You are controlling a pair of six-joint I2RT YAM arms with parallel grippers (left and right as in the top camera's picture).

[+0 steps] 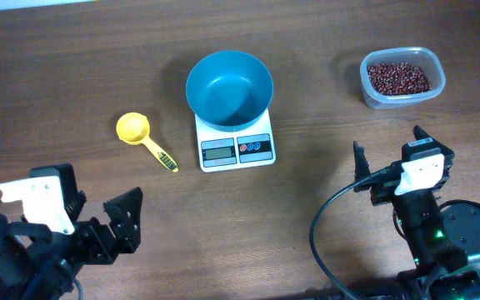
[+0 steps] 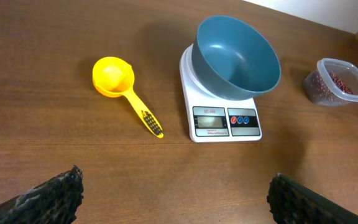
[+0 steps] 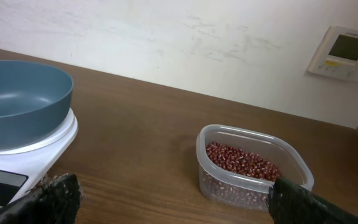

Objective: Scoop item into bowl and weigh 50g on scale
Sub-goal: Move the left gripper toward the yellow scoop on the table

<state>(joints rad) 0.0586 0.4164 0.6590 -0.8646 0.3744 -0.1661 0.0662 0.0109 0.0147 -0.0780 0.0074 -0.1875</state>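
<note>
Teal bowl (image 1: 229, 88), white scale (image 1: 235, 148), yellow scoop (image 1: 144, 138), red-brown beans (image 1: 397, 77).

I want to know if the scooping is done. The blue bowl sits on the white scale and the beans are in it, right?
No. The blue bowl sits on the white scale, but the beans are in the clear tub; the overhead view shows the bowl empty.

The counter (image 1: 248, 225) is carrying one teal bowl (image 1: 229, 87), one white scale (image 1: 236, 148), one yellow scoop (image 1: 144, 138) and one clear tub (image 1: 437, 71). The tub is holding one heap of beans (image 1: 398, 77), which are lying too densely for an individual count. Two end effectors are showing: one left end effector (image 2: 176, 177) and one right end effector (image 1: 388, 142).
</note>
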